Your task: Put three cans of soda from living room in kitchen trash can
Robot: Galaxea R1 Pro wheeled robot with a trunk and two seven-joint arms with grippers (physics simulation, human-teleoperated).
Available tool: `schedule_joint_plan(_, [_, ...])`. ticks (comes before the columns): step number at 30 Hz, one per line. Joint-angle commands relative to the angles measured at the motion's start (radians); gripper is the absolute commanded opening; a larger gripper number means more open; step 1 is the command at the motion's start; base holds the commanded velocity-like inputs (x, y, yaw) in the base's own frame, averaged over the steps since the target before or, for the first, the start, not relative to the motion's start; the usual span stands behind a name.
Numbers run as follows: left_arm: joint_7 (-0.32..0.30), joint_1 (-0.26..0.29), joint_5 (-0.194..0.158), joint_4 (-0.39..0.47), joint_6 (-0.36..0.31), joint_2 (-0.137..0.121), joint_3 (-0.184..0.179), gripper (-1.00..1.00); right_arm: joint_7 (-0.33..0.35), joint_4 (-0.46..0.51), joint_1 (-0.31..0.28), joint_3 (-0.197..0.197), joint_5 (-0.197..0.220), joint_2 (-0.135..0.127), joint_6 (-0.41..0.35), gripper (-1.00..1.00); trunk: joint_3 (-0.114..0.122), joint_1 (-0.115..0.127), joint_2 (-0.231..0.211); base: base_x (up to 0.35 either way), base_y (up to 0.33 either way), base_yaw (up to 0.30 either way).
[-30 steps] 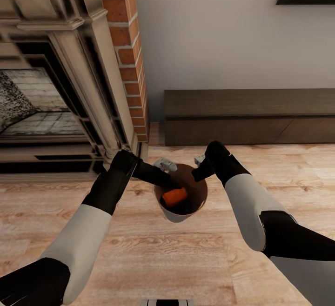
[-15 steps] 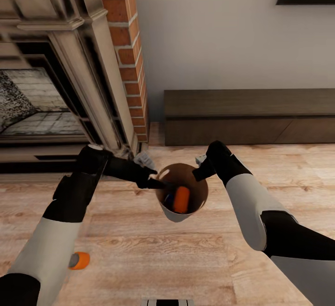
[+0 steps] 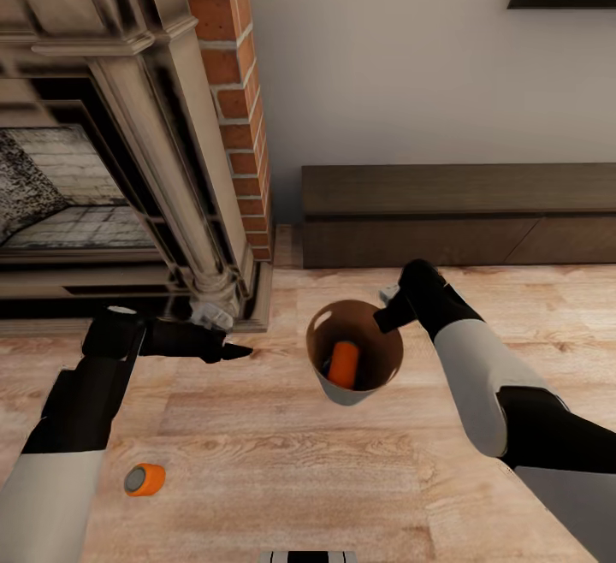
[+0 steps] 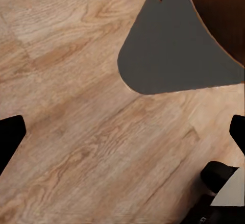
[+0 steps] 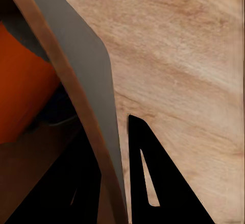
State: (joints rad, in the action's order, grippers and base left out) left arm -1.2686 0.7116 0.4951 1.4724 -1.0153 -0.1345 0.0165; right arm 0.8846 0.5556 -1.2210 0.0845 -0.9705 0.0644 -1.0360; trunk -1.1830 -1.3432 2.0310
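Observation:
My right gripper (image 3: 387,311) is shut on the rim of the trash can (image 3: 336,392) and holds it above the wood floor. In the right wrist view one finger (image 5: 153,183) lies outside the grey wall (image 5: 87,81) and the other inside. One orange soda can (image 3: 344,364) stands tilted in the coppery inside, also seen close up as orange soda can (image 5: 20,81). A second orange can (image 3: 144,479) lies on its side on the floor at the lower left. My left gripper (image 3: 235,349) is open and empty, left of the bin (image 4: 168,45). The blue can is hidden.
A stone fireplace (image 3: 103,186) with a brick column (image 3: 231,75) stands at the left, its base close to my left arm. A low dark cabinet (image 3: 453,212) runs along the white wall behind. Light wood floor stretches in front.
My left gripper let go of an orange can in the bin and drew back to the left. The bin moved slightly right with my right gripper. The floor can came into sight.

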Motion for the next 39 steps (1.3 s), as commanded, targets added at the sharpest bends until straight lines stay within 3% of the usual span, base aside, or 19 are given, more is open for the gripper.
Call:
schedule_joint_plan(1, [0.051, -0.024, 0.001, -0.001, 0.007, 0.0, 0.001, 1.0, 0.003, 0.0, 0.0, 0.002, 0.028, -0.012, -0.011, -1.0, 0.0, 0.0, 0.0, 0.0, 0.0, 0.0])
schedule_joint_plan(3, [0.094, -0.045, 0.003, -0.001, 0.013, 0.0, 0.001, 1.0, 0.003, 0.0, 0.0, 0.005, 0.029, -0.027, -0.011, -1.0, 0.0, 0.0, 0.0, 0.0, 0.0, 0.0])
schedule_joint_plan(6, [0.176, -0.1, 0.004, 0.0, 0.042, 0.0, 0.003, 1.0, 0.004, 0.0, 0.004, 0.054, 0.03, -0.058, -0.011, -1.0, 0.0, 0.0, 0.0, 0.0, 0.0, 0.0])
schedule_joint_plan(10, [0.216, -0.142, 0.004, 0.001, 0.096, 0.001, 0.025, 1.0, 0.004, 0.0, 0.015, 0.09, 0.026, -0.081, -0.011, -1.0, 0.0, 0.0, 0.0, -0.005, 0.0, 0.0])
schedule_joint_plan(15, [0.236, -0.165, -0.002, 0.001, 0.155, 0.008, 0.153, 1.0, -0.002, 0.019, 0.057, 0.104, 0.023, -0.111, -0.011, -1.0, 0.0, 0.0, 0.0, -0.198, 0.0, 0.0])
schedule_joint_plan(17, [0.24, -0.167, -0.004, 0.0, 0.174, 0.011, 0.176, 1.0, -0.009, 0.071, 0.103, 0.108, 0.023, -0.114, -0.011, -1.0, 0.0, 0.0, 0.0, -0.294, 0.027, 0.0])
schedule_joint_plan(23, [0.253, -0.168, -0.005, -0.007, 0.222, 0.013, 0.193, 1.0, -0.013, 0.147, 0.172, 0.106, 0.024, -0.113, -0.011, -1.0, 0.0, 0.0, 0.0, -0.312, 0.096, 0.0])
schedule_joint_plan(25, [0.26, -0.169, -0.005, -0.007, 0.228, 0.013, 0.198, 1.0, -0.013, 0.155, 0.18, 0.106, 0.024, -0.113, -0.011, -1.0, 0.0, 0.0, 0.0, -0.296, 0.112, 0.0])
schedule_joint_plan(31, [0.264, -0.169, -0.004, -0.011, 0.232, 0.013, 0.26, 1.0, -0.013, 0.159, 0.184, 0.106, 0.024, -0.113, -0.011, -1.0, 0.0, 0.0, 0.0, -0.207, 0.108, 0.0])
schedule_joint_plan(39, [0.268, -0.169, -0.003, -0.033, 0.238, 0.014, 0.272, 1.0, -0.014, 0.159, 0.184, 0.102, 0.024, -0.105, -0.011, -1.0, 0.0, 0.0, 0.0, -0.063, 0.279, 0.0])
